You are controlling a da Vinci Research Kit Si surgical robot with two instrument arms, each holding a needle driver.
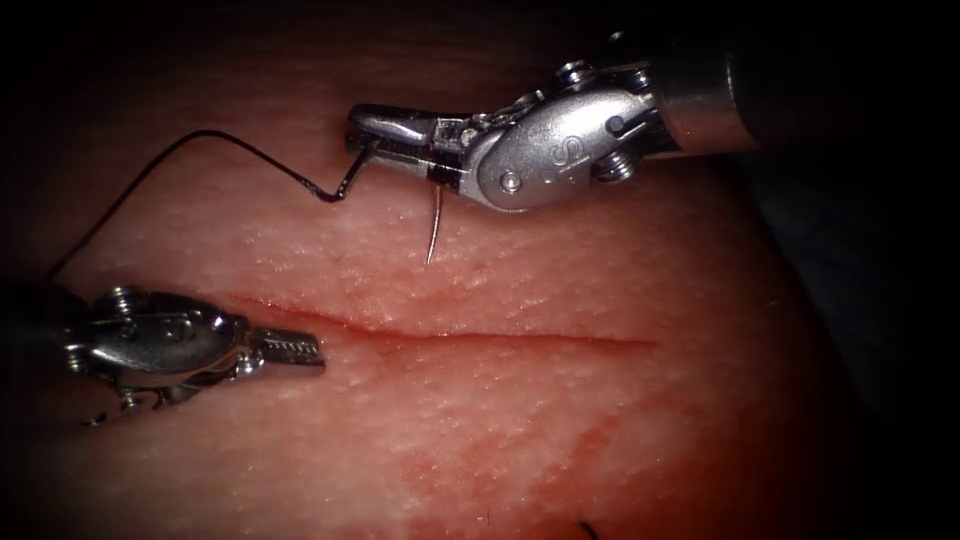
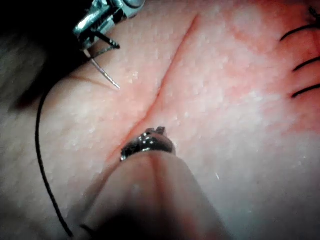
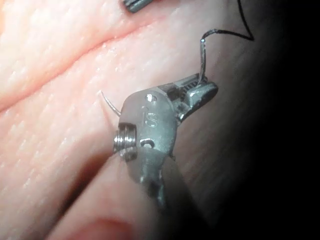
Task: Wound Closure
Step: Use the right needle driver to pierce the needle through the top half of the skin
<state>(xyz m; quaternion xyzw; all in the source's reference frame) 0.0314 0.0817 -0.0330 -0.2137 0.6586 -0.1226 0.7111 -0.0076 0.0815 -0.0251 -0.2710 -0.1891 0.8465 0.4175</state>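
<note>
**Needle held by the right tool above the cut, free of the tissue**

The curved needle point(image 1: 432, 225) is gripped in the closed jaws of the right tool point(image 1: 385, 135), which is seen in the endoscope view coming in from the right and lying over the tissue point(image 1: 520, 430) on the far side of the cut point(image 1: 450, 335). The needle is clamped near its swaged end, where the thread point(image 1: 200, 140) is joined; its sharp tip is pointed down toward the cut but is kept clear of the surface, and no part of it is buried in the tissue. From the jaws the thread is led in an arc to the left and down toward the left edge.

The left tool point(image 1: 295, 348) is placed at the left end of the cut, its jaws brought together with nothing between them. It is set well apart from the needle.

In the right wrist view the needle point(image 3: 111, 104) is seen curving out from behind the right tool point(image 3: 197, 87). In the left wrist view cut ends of thread point(image 2: 302, 62) are lying on the tissue beside a red-stained patch.
</note>
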